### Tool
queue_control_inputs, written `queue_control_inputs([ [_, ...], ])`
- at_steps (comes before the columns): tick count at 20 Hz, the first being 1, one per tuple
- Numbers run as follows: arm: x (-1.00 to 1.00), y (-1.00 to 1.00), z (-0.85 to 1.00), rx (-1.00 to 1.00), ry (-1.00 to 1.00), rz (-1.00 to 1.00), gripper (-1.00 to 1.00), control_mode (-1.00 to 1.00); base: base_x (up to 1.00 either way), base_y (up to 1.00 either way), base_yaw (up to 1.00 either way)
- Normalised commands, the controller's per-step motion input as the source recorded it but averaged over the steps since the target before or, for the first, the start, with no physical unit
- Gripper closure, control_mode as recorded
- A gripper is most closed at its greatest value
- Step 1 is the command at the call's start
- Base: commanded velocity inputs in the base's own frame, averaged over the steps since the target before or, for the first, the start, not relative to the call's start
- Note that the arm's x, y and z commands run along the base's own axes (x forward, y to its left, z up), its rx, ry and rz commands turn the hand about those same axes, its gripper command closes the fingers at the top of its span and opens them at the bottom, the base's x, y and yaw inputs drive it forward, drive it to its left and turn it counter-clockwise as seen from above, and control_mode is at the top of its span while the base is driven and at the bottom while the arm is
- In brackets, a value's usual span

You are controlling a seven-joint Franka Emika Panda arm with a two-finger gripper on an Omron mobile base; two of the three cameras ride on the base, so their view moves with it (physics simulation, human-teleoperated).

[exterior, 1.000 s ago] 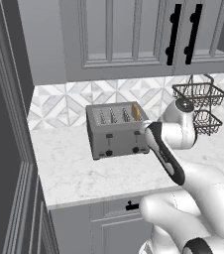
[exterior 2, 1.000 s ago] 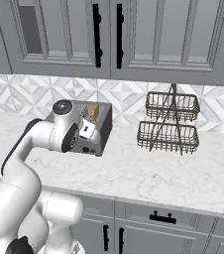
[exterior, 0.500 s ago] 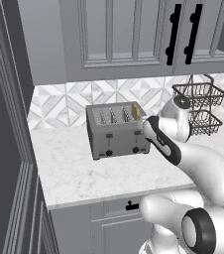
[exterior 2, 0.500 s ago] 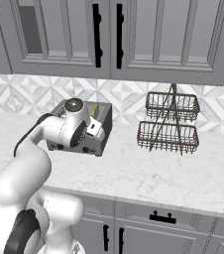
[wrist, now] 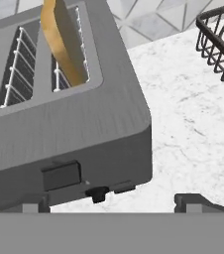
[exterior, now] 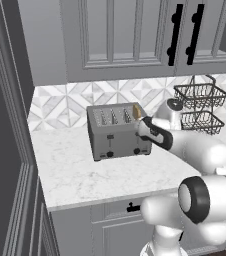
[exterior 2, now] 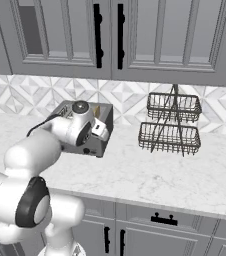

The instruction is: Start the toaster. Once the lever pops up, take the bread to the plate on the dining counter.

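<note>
Grey cabinets (exterior: pixel 135 40) with black handles hang above a tiled backsplash (exterior 2: pixel 130 97).

White marble-look worktop (exterior: pixel 85 170) below, narrow, running along the wall.

Two-tier black wire basket rack (exterior 2: pixel 170 125) stands on the worktop, well apart from the toaster, to its right.

Toaster (exterior: pixel 116 135): boxy grey metal, four slots on top, set near the backsplash. Two black tabs and two black knobs on its front.

Arm reaches in from the right side of the toaster in the left base view. End effector (wrist: pixel 114 201) sits close at the toaster's front right corner, up near its top edge; finger tips (wrist: pixel 193 201) spread wide, nothing between them, no contact seen.

Bread (wrist: pixel 62 39): tan slice standing upright in the rightmost slot, its top edge sticking out above the toaster.

Lever (wrist: pixel 61 175): small black tab on the front face, just above the end effector in the hand view.
</note>
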Motion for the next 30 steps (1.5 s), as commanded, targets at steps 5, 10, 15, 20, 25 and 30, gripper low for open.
queue_control_inputs([
  [5, 0.50, 0.00, -0.33, 0.00, 0.01, 0.00, -1.00, -1.00, 0.00, 0.00, 0.00],
  [10, 0.45, 0.00, -0.29, 0.00, 0.01, 0.00, -1.00, -1.00, 0.00, 0.00, 0.00],
  [15, 0.20, 0.00, -0.48, 0.00, 0.00, 0.00, -1.00, -1.00, 0.00, 0.00, 0.00],
  [20, -0.07, 0.00, -0.85, 0.00, 0.00, 0.00, -1.00, -1.00, 0.00, 0.00, 0.00],
  [25, -0.17, 0.00, -0.97, -0.04, 0.02, 0.00, -1.00, -1.00, 0.00, 0.00, 0.00],
  [30, -0.12, 0.00, -1.00, -0.05, 0.07, 0.00, -1.00, -1.00, 0.00, 0.00, 0.00],
])
